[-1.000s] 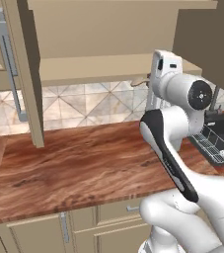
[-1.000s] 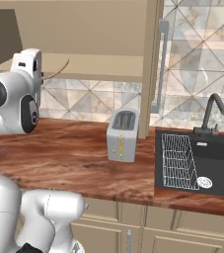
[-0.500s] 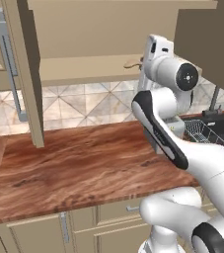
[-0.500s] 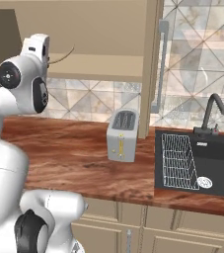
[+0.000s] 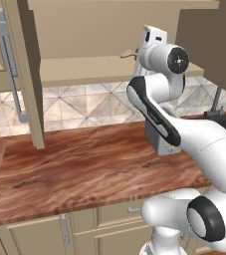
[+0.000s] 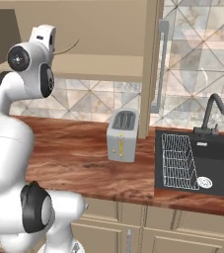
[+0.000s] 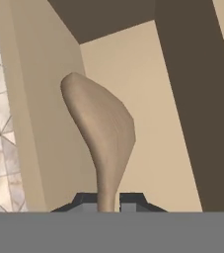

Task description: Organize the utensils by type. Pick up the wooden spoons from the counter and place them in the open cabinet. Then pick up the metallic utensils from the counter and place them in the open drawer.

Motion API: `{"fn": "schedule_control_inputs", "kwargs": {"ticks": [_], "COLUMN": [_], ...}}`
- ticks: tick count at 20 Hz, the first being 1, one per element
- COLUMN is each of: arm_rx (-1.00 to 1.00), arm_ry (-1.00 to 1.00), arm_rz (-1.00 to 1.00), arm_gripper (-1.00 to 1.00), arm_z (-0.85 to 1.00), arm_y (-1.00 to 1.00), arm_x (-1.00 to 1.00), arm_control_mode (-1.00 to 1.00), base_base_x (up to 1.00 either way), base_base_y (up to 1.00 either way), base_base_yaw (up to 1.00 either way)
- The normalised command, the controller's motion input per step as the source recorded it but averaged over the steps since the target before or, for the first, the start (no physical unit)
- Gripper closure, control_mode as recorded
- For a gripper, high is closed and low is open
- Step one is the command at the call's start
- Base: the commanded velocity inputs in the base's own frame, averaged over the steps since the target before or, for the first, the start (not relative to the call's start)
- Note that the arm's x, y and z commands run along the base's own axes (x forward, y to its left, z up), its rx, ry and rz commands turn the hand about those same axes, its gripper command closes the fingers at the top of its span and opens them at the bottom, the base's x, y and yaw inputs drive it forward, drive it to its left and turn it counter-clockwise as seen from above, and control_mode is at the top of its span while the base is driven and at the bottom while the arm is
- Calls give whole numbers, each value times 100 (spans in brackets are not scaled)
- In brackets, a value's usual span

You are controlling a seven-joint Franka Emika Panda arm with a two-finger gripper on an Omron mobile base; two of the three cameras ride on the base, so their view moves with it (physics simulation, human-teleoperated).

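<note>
My two small dark finger tips (image 7: 86, 199) rise at the bottom of the hand view, and my gripper (image 7: 107, 201) is clenched on the straight handle of the small light-tan wooden spoon (image 7: 99, 133), whose rounded bowl stands up beyond the tips against the pale beige inside of the open cabinet (image 7: 133, 89). In the left base view my gripper (image 5: 140, 56) sits up at shelf height with the wooden spoon (image 5: 127, 54) poking out to its left, just above the cabinet's cream shelf (image 5: 84, 69); in the right base view the spoon (image 6: 66, 49) shows as a thin curved line to the right of my hand, again over that shelf (image 6: 103, 65). I cannot tell whether the spoon touches the shelf. Below me lies the large glossy reddish-brown wood-grain counter (image 5: 74, 169), and on it stands a boxy silver-grey two-slot toaster (image 6: 122, 135), near the black sink (image 6: 217, 163) with its white wire rack (image 6: 178, 161) and a dark curved faucet (image 6: 213, 112) behind. One tan cabinet door with a long grey bar handle (image 5: 20, 69) hangs open at the left of the left base view, and another one (image 6: 152, 64) at the right of the opening. Farthest back, a pale marbled tile backsplash with a diamond pattern (image 5: 89, 107) runs along the wall under the cabinet.
</note>
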Motion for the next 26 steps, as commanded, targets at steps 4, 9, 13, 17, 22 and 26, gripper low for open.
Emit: {"fn": "schedule_control_inputs", "kwargs": {"ticks": [4, 9, 13, 17, 22, 26], "arm_rx": [4, 12, 19, 14, 2, 0], "arm_ry": [0, 0, 0, -1, 0, 0], "arm_rz": [0, 0, 4, 4, 5, 4], "arm_gripper": [100, 100, 100, 100, 100, 100], "arm_z": [0, 0, 0, 2, 4, 3], "arm_y": [1, 2, 1, 16, 13, 18], "arm_x": [62, 50, 38, 56, 49, 39], "arm_control_mode": [-100, -100, -100, -100, -100, -100], "base_base_x": [0, 0, 0, 0, 0, 0], "base_base_y": [0, 0, 0, 0, 0, 0], "base_base_yaw": [0, 0, 0, 0, 0, 0]}}
